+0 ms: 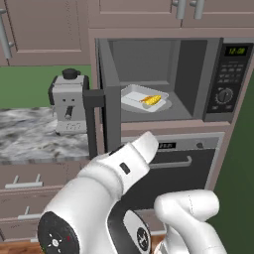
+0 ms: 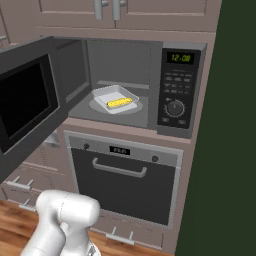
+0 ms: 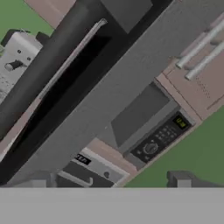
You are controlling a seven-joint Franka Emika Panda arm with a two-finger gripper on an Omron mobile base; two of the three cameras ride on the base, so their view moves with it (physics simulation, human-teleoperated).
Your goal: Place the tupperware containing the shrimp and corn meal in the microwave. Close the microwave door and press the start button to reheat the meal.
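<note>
Arm's reached out close to the microwave door's free edge, and the gripper [image 3: 111, 183] is released, fingers spread wide, holding nothing. Past it the door [image 2: 27, 102] hangs wide open to the left. Further in, the tupperware [image 1: 144, 97] sits on the microwave [image 2: 175, 90] floor with the corn [image 2: 120, 103] in it. Can't make out the shrimp.

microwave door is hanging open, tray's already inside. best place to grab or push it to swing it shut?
Take the microwave door at its vertical black bar handle, on the free edge farthest from the hinge. Come from the left, outer face: the door stands edge-on toward the robot, so pushing rightward there should swing it shut.
</note>
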